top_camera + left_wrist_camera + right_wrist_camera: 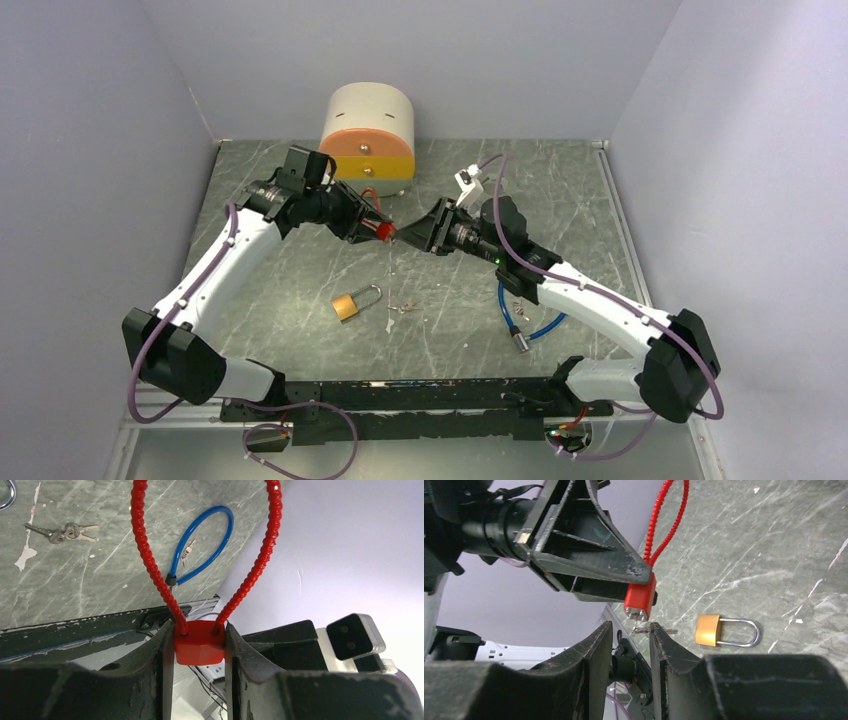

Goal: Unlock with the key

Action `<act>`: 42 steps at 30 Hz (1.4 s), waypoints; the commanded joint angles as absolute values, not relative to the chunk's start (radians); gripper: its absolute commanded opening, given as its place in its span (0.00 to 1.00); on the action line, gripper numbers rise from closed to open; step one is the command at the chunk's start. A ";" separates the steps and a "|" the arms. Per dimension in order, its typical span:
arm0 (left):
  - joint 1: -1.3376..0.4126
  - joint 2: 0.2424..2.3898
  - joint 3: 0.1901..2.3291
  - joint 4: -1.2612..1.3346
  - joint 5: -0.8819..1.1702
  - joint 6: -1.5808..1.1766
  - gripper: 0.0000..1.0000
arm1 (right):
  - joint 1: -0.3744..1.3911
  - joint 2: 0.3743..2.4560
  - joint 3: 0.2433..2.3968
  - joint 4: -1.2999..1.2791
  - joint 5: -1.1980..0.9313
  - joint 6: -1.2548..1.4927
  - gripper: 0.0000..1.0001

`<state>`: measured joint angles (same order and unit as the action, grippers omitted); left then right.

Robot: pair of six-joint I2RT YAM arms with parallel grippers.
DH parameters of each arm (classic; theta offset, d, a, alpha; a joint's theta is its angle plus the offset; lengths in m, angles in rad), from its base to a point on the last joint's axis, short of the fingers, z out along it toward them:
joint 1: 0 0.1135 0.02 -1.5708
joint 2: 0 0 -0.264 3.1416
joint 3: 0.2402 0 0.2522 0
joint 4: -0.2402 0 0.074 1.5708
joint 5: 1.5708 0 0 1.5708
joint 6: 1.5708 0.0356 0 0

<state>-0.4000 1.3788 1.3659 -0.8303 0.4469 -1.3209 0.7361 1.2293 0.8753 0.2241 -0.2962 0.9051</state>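
On the green marbled table (560,200), the left hand (372,226) clamps the body of the red cable lock (199,649), held up off the surface. The right hand (415,236) is half open, with nothing visibly in it, just beside the lock's metal end. A brass padlock (347,305) and loose keys (402,307) lie near each other on the table.
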 commanded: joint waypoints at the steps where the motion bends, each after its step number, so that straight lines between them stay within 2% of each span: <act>1: -0.398 1.335 1.368 -0.799 0.454 -1.309 0.03 | 0.736 1.269 0.901 0.301 -0.345 0.898 0.33; 4: -0.398 1.335 1.373 -0.808 0.455 -1.306 0.03 | 0.736 1.286 0.909 0.314 -0.363 0.903 0.25; 7: -0.399 1.332 1.370 -0.805 0.458 -1.312 0.02 | 0.736 1.296 0.913 0.315 -0.363 0.905 0.14; 9: -0.399 1.329 1.367 -0.800 0.462 -1.315 0.03 | 0.736 1.299 0.913 0.320 -0.363 0.910 0.01; 21: -0.399 1.312 1.353 -0.752 0.578 -1.374 0.03 | 0.739 1.383 0.999 0.296 -0.295 0.918 0.00; 30: -0.400 1.304 1.355 -0.756 0.660 -1.408 0.03 | 0.740 1.485 1.168 0.262 -0.290 0.882 0.00; 36: -0.400 1.270 1.288 -0.577 0.744 -1.541 0.03 | 0.731 1.515 1.123 0.400 -0.368 1.103 0.00; 42: -0.399 1.222 1.279 -0.506 0.662 -1.540 0.03 | 0.701 1.492 1.025 0.537 -0.396 1.370 0.00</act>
<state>-0.3248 1.2942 1.2640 -0.6353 0.4000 -1.4887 0.6945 1.4773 1.0721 0.2768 -0.4026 1.1309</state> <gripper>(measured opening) 0.365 0.008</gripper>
